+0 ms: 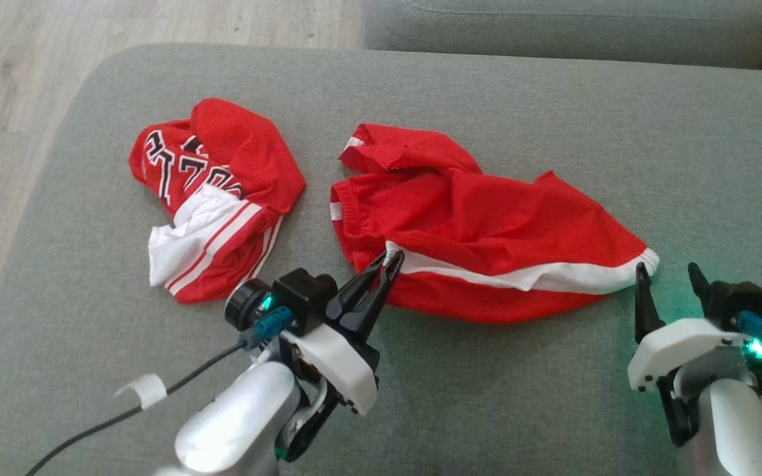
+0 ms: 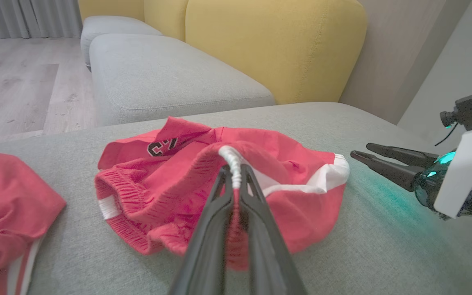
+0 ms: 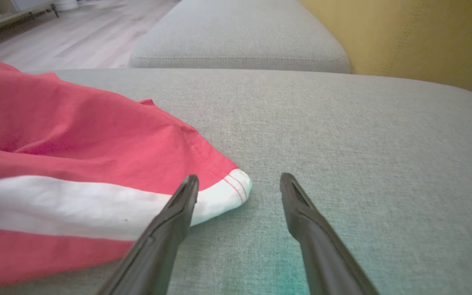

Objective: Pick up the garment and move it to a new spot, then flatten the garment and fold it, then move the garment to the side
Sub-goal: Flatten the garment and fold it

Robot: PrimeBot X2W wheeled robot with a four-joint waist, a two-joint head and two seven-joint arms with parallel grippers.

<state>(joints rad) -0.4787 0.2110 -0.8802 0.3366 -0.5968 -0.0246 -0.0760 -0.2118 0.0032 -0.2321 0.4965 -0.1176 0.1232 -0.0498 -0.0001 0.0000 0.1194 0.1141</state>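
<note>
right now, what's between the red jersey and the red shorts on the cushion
Just bare grey cushion, seen in the head view: the red jersey and red shorts lie apart. The left gripper pinches the shorts' white-trimmed edge beside that gap.

The grey cushion [image 1: 553, 99] is bare along its right side and its far edge. The red shorts [image 1: 487, 231] occupy the middle and the red jersey [image 1: 222, 172] the left part. A narrow bare strip runs between them.

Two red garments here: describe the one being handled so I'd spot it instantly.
On the grey cushion, take the red garment on the robot's right. The left gripper pinches its white edge, and it has one broad white band, unlike the thin-striped jersey.
</note>
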